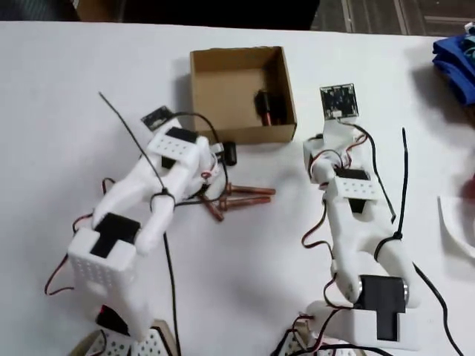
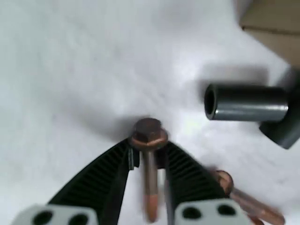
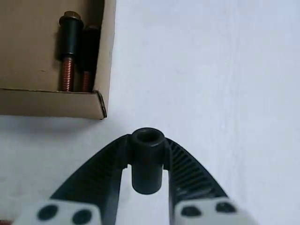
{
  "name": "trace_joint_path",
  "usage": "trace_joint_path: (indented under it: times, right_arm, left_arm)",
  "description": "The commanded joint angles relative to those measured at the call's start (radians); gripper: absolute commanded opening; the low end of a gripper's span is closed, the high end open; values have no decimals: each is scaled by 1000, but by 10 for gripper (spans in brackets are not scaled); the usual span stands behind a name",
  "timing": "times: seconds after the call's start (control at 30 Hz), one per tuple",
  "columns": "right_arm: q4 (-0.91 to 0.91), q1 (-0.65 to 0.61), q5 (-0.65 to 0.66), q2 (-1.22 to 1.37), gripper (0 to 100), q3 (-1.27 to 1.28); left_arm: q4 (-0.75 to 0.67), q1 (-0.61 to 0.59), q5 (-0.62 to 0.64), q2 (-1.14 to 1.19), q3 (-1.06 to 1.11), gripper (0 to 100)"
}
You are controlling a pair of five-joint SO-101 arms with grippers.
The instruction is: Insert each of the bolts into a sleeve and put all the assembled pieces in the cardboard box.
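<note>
My left gripper is shut on a copper bolt, gripping the shank just below the flanged head. A black sleeve lies on its side close ahead of it, its bore facing the bolt. Another copper bolt lies beside the fingers. From above, this gripper sits by the sleeve, with loose bolts next to it. My right gripper is shut on a second black sleeve, held upright near the cardboard box. Two assembled pieces lie inside the box.
A blue cloth lies at the far right corner. A white curved object lies at the right edge. Small dark camera boards ride on the wrists. Cables trail along both arms. Open table lies between the arms.
</note>
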Motion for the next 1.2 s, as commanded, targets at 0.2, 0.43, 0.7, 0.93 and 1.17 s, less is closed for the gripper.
trace_joint_path:
  times: [0.2,0.43,0.7,0.93,1.17]
  right_arm:
    - [-12,22,-2,-56,20,-5]
    - [-12,21,-5,-56,20,-5]
    - [-12,21,-2,-56,20,-5]
    - [-12,21,-2,-56,20,-5]
    - [-12,22,-2,-56,20,-5]
  left_arm:
    - [84,-49,-505,46,-35,24]
    - [318,-46,-1019,55,-193,24]
    - [265,-51,-1016,57,-107,28]
    - [227,-52,-905,55,-65,220]
    - [203,-49,-884,58,-65,216]
